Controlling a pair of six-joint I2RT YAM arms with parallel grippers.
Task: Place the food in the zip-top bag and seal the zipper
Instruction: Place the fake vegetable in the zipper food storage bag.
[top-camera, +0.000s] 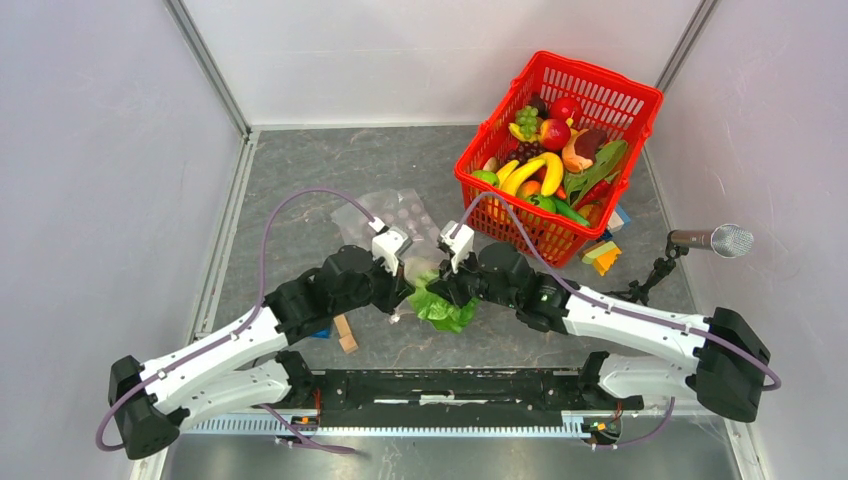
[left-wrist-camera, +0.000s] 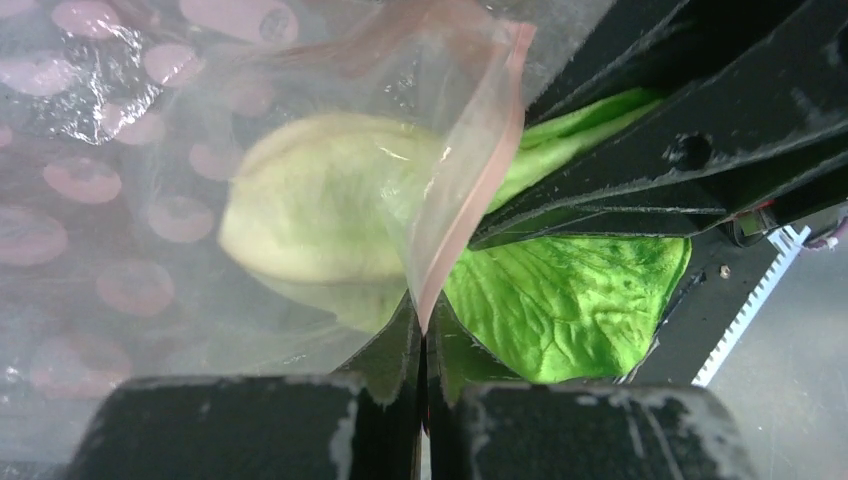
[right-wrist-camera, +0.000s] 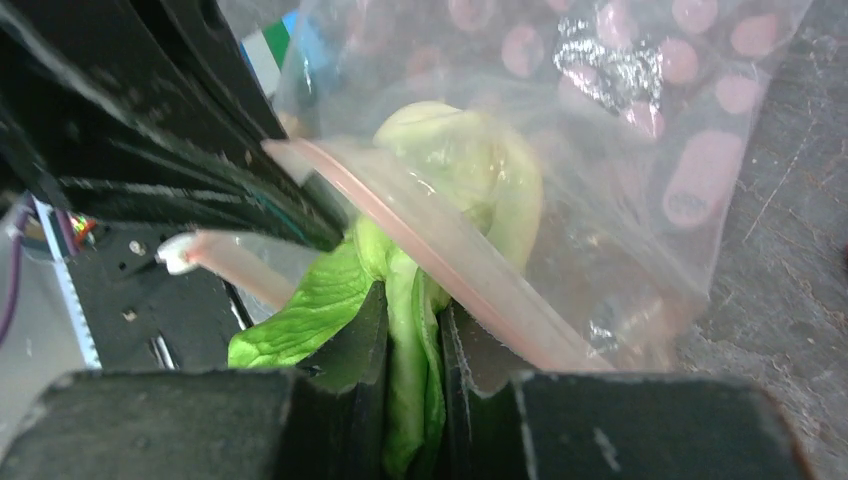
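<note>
Green lettuce (right-wrist-camera: 300, 320) sits dead centre, halfway into the zip-top bag (right-wrist-camera: 640, 130). Its pale heart is behind the clear, pink-dotted plastic and the bright leafy end hangs outside the mouth.

The right tool (right-wrist-camera: 412, 330) is clamped on that leaf, fingers pinched tight with lettuce squeezed between them. The left tool (left-wrist-camera: 424, 340) is closed on the bag's edge, its tips nipping the pink zipper (left-wrist-camera: 470, 190), which runs up across the lettuce. The mouth is open: in the right wrist view the two pink sides stand apart, with lettuce passing between them.

From above, both tools meet nose to nose mid-way across the grey tabletop (top-camera: 300, 170), and the bag lies flat just beyond them. At far right is the red mesh basket (top-camera: 600, 73), piled with bananas (top-camera: 535, 172) and other toy produce. A small wooden block (top-camera: 346, 335) lies beside the left arm.
</note>
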